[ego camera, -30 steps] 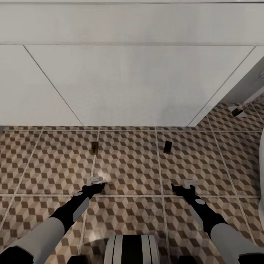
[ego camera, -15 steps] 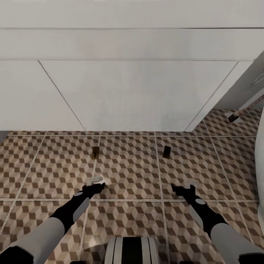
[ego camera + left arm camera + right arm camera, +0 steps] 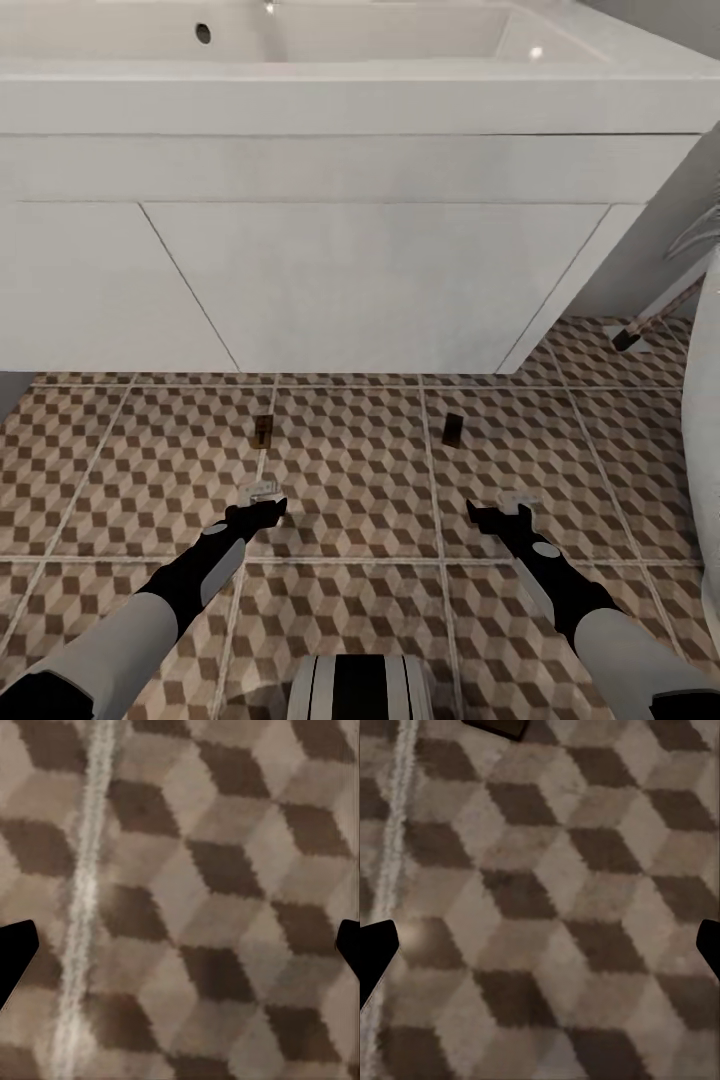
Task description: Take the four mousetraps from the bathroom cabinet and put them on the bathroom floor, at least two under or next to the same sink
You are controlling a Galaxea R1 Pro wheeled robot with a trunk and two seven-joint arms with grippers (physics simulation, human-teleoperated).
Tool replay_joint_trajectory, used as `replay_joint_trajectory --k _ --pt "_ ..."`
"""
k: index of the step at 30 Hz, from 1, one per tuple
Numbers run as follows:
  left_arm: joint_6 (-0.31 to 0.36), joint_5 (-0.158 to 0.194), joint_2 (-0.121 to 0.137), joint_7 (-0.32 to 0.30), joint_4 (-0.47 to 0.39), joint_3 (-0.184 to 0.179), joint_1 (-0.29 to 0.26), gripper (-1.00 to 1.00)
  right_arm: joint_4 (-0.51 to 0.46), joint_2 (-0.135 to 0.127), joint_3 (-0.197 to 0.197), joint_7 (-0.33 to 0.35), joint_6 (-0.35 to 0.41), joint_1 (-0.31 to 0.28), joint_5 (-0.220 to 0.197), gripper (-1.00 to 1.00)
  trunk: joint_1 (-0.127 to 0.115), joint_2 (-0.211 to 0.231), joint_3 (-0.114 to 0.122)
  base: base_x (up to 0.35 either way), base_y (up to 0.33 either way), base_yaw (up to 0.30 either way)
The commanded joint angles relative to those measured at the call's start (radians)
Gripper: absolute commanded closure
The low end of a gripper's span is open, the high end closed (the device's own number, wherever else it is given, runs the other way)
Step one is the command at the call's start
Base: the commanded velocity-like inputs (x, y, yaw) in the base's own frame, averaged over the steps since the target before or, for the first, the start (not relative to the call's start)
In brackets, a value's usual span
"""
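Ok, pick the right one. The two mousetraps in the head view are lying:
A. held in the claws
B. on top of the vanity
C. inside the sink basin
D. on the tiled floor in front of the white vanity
D: both mousetraps, one and the other, lie flat on the bathroom floor just in front of the vanity, apart from both claws.

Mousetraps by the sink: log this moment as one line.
mousetraps: two on bathroom floor, left mousetrap, right mousetrap | location: before sink | left claw: open, empty | right claw: open, empty

White bathtub edge point(image 3: 703, 420) at far right, dark-tipped striped pole point(image 3: 650, 322) — leaning beside it
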Motion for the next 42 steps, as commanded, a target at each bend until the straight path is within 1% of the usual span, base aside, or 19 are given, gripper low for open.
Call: replay_joint_trajectory --k 1,23,34,42 --pt "0.004 0.008 0.001 0.009 -0.003 -0.008 0.0 -1.0 0.001 -0.001 0.006 0.002 -0.004 -0.001 -0.01 -1.0 -0.001 0.0 0.003 0.0 0.0 0.0" --pt "0.005 0.007 -0.013 0.011 -0.002 -0.008 0.0 -1.0 0.0 -0.001 0.006 0.002 -0.004 -0.001 -0.008 -1.0 -0.01 0.005 0.088 0.0 0.0 0.0" --pt "0.004 0.006 -0.014 0.012 -0.001 -0.007 0.0 -1.0 0.0 -0.001 0.006 0.002 -0.004 -0.001 -0.008 -1.0 -0.015 0.008 0.131 -0.002 0.0 0.0" --pt "0.004 0.005 -0.014 0.012 -0.001 -0.007 0.0 -1.0 0.0 -0.001 0.006 0.002 -0.004 -0.001 -0.008 -1.0 -0.019 0.01 0.162 -0.2 0.0 0.0"
